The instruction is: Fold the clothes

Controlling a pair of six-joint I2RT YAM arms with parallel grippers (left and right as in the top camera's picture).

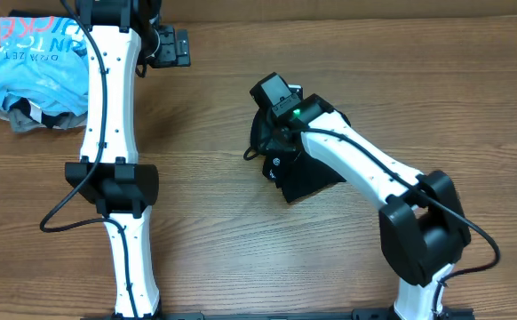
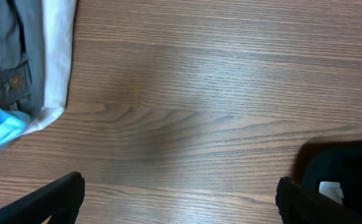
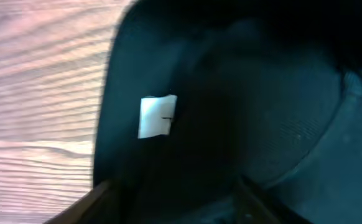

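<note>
The clothes, a black shirt (image 1: 316,178), lie bunched in a small heap at the table's middle, a small white round logo (image 1: 276,164) on the near left side. My right gripper (image 3: 171,199) points down into the heap. Its fingers stand apart, with dark fabric (image 3: 243,93) filling the space between them. A white label (image 3: 157,116) shows just ahead. Whether the fingers press the cloth is too dark to tell. My left gripper (image 2: 180,199) hangs wide open over bare wood at the far left (image 1: 180,46). A corner of the black shirt (image 2: 349,168) lies off to its right.
A pile of other garments sits at the far left corner: a light blue lettered shirt (image 1: 27,62) over grey cloth (image 1: 32,116). In the left wrist view, grey fabric with a button (image 2: 7,56) and a white edge (image 2: 56,56) lie up left.
</note>
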